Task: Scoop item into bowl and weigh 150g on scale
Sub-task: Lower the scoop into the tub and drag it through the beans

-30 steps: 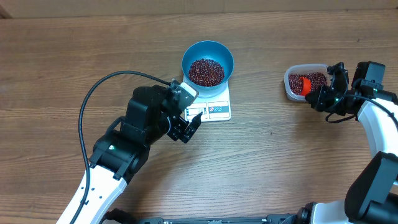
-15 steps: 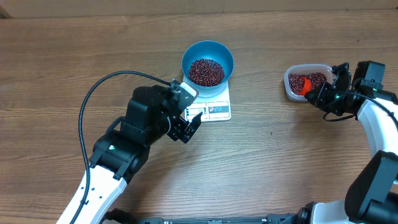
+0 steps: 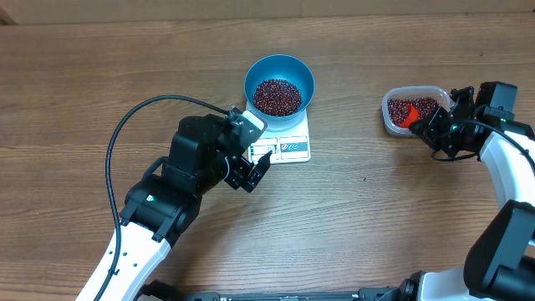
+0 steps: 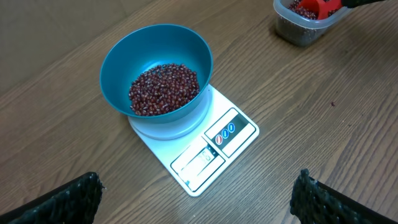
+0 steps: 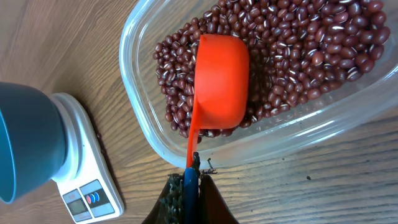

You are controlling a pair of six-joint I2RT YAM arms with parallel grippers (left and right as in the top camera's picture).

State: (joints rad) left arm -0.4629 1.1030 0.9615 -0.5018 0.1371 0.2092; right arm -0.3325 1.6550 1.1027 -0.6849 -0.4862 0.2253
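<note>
The bright-blue bowl [image 3: 279,68] stands on the white scale [image 3: 290,147] and holds a heap of dark red-brown beans [image 3: 277,96]. In the left wrist view the bowl [image 4: 121,56] and scale [image 4: 211,149] lie just ahead of my left gripper [image 4: 199,202], which is open and empty. My right gripper [image 5: 191,190] is shut on the blue handle of a red scoop [image 5: 221,81]. The scoop's cup rests among the beans [image 5: 298,50] in a clear tub [image 5: 134,93]. From overhead, my right gripper [image 3: 435,127] sits at the tub's near right side.
The clear tub [image 3: 389,117] stands on the wooden table to the right of the scale. My left arm and its black cable [image 3: 125,125] cover the table's left front. The right arm's white link [image 3: 510,167] runs along the right edge.
My right gripper has turned almost in place, tilting the scoop in the beans. The left arm, bowl and scale have not moved.
</note>
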